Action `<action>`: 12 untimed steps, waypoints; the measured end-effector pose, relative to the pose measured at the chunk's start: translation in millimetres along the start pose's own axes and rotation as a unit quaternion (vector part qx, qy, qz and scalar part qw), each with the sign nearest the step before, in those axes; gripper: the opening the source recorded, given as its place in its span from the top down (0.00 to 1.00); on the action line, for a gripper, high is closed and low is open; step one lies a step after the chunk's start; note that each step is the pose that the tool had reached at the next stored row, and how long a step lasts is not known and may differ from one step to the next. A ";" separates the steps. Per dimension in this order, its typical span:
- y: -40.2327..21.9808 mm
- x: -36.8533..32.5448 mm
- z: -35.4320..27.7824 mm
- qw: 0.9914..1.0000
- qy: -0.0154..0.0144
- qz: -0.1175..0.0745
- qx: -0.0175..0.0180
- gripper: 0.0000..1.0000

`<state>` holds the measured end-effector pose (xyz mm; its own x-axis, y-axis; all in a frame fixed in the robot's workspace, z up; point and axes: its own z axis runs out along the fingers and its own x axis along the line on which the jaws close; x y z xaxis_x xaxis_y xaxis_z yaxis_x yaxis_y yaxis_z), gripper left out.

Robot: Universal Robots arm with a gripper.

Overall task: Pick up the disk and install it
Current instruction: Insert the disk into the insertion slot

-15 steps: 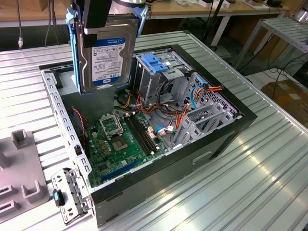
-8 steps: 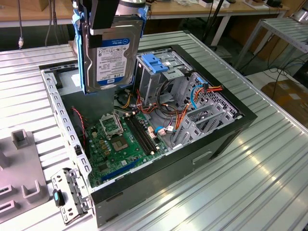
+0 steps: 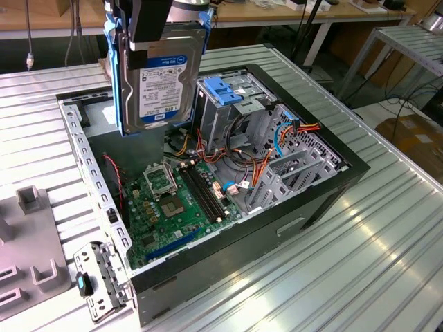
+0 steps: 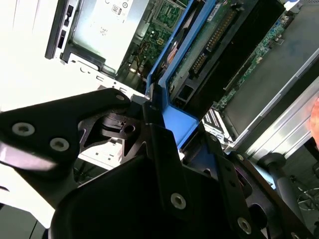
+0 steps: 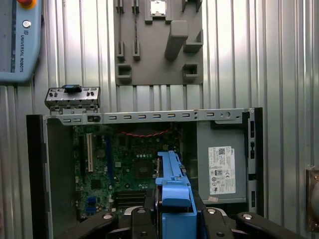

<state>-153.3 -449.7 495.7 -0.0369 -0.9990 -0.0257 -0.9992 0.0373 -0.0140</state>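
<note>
The disk [image 3: 165,77] hangs upright above the back of the open computer case [image 3: 325,200], its blue-and-white label facing the exterior camera and blue carrier rails along its sides. My gripper [image 3: 160,36] is shut on its top edge. In the first wrist view the disk [image 5: 172,185] shows edge-on as a blue carrier strip over the motherboard [image 5: 129,169], with the black gripper [image 5: 172,218] clamped around it. The second wrist view shows the disk [image 4: 208,46] from its circuit-board side, the fingers [image 4: 162,149] pressed on the blue rail.
Inside the case stand a metal drive cage with a light-blue latch [image 3: 223,90], loose orange and red cables [image 3: 277,149], and a power supply with a white sticker [image 5: 222,172]. A grey fixture plate [image 5: 158,50], a loose metal bracket [image 3: 102,280] and a teach pendant [image 5: 20,42] lie on the ribbed table.
</note>
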 end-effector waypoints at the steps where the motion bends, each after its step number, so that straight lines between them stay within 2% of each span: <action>1: -0.1 0.4 0.0 1.000 0.000 0.000 0.000 0.63; 4: -0.1 2.6 0.0 1.000 0.000 0.000 0.000 0.63; 10: -0.6 15.5 0.2 1.000 0.000 0.000 0.000 0.63; 12: -0.9 17.2 0.4 1.000 0.000 0.000 0.000 0.63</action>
<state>-153.0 -467.0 494.8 -0.0369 -0.9990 -0.0251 -0.9992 0.0372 -0.0142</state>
